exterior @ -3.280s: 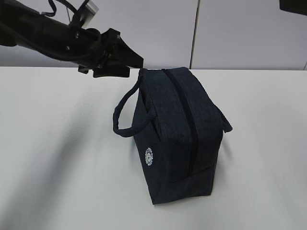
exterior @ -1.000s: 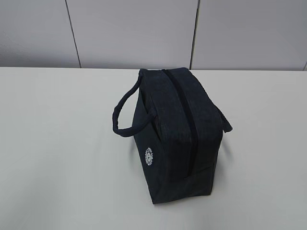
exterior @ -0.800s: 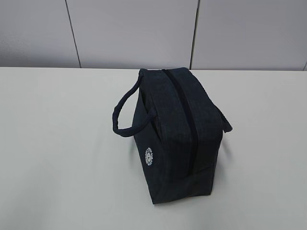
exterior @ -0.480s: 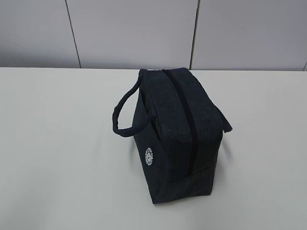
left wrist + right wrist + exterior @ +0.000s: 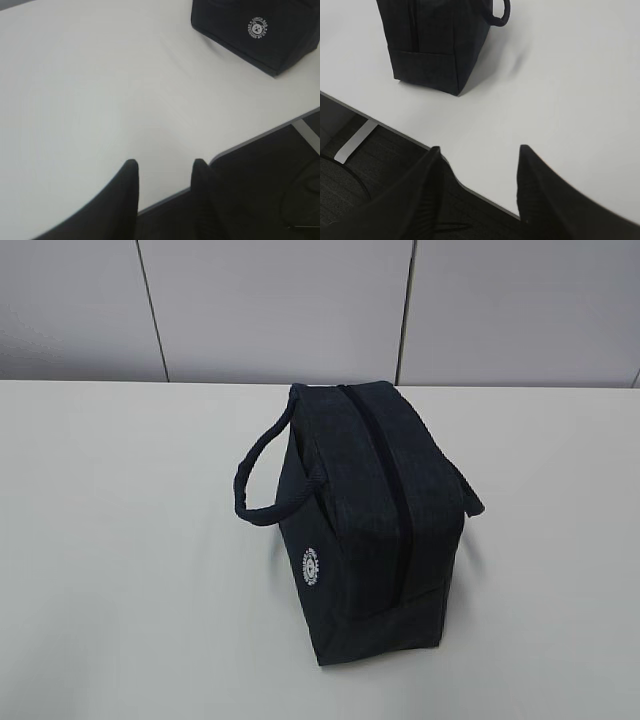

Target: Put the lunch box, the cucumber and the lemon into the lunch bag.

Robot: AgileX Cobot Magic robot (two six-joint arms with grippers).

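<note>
Item before you: one lunch bag (image 5: 375,530), boxy, dark navy fabric, standing upright on the white counter (image 5: 120,570) at about its middle in the exterior view. Its zipper (image 5: 385,475) runs the length of the top and lies closed. A small round white logo (image 5: 311,566) sits low on the side toward you, and a loop handle (image 5: 262,480) droops out from the bag's left side; a second handle (image 5: 470,495) shows only as a short strip at the bag's right edge. Neither arm appears in the exterior view. Your left pincer (image 5: 162,172) hangs over the counter's near edge, well apart from the bag, which lies at the top right of the left wrist view; its two dark fingers (image 5: 129,187) stand apart with bare counter between them. Your right pincer (image 5: 480,155) likewise hangs at the counter's near edge, well apart from the bag's end panel, fingers spread wide and holding nothing.
</note>
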